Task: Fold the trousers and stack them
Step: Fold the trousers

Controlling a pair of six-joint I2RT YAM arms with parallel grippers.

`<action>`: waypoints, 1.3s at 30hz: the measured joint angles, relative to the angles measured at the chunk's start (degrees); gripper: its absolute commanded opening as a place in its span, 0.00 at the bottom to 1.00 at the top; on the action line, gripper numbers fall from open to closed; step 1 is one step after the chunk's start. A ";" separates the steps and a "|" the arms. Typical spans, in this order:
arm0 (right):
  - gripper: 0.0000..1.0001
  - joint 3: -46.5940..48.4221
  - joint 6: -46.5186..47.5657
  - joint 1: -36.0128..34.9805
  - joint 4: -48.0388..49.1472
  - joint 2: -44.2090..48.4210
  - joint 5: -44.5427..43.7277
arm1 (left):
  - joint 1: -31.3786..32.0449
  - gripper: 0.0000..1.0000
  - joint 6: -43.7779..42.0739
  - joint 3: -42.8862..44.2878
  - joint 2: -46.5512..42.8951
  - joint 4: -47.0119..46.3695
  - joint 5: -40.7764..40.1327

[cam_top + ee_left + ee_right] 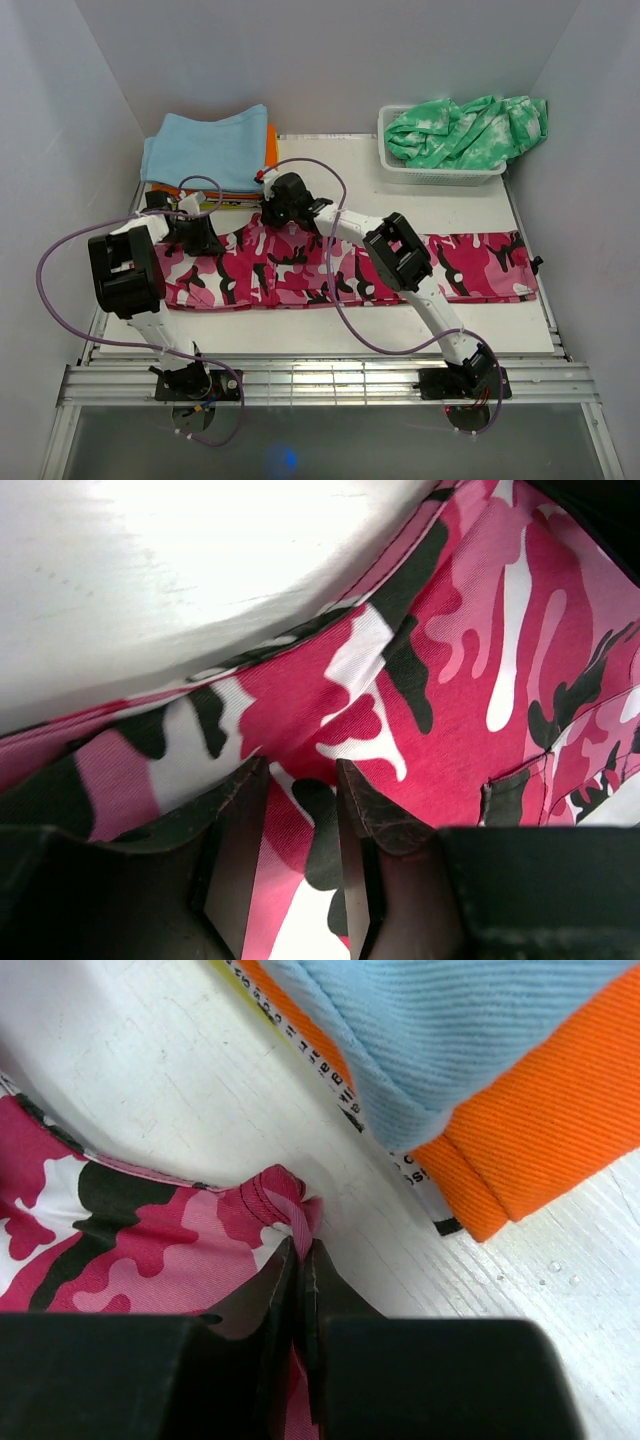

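The pink camouflage trousers [470, 265] lie stretched flat across the table from left to right. My left gripper [197, 236] sits over their left part, in from the edge; in the left wrist view [300, 770] its jaws stand narrowly apart with a fold of the trousers [450, 680] between them. My right gripper [277, 208] is at the trousers' back edge about a third of the way from their left end; in the right wrist view [302, 1245] it is shut on a pinched bit of the trousers' hem [150, 1250], just above the white table.
A folded stack with a light blue cloth [205, 145] on top and orange [271, 145] beneath it lies at the back left, close to my right gripper; it also shows in the right wrist view [450, 1020]. A white basket [440, 175] holds the green tie-dye garment [465, 130] at the back right.
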State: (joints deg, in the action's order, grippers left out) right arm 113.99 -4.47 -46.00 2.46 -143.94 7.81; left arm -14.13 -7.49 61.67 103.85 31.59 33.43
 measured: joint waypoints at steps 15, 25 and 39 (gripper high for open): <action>0.90 -6.75 8.48 4.55 -11.13 11.41 0.37 | -3.56 0.67 -2.67 1.49 -0.81 5.81 0.00; 0.90 -24.81 22.03 27.63 -29.66 43.91 8.59 | -9.25 0.73 -2.84 2.58 -1.60 8.09 -5.95; 0.93 -43.41 33.66 67.78 -47.78 53.99 2.78 | -9.81 0.88 -6.67 12.59 -1.05 10.05 -5.22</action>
State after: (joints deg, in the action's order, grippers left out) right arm 70.59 29.19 21.78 -45.32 -89.95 10.59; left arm -23.94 -14.15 74.26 102.80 41.65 28.21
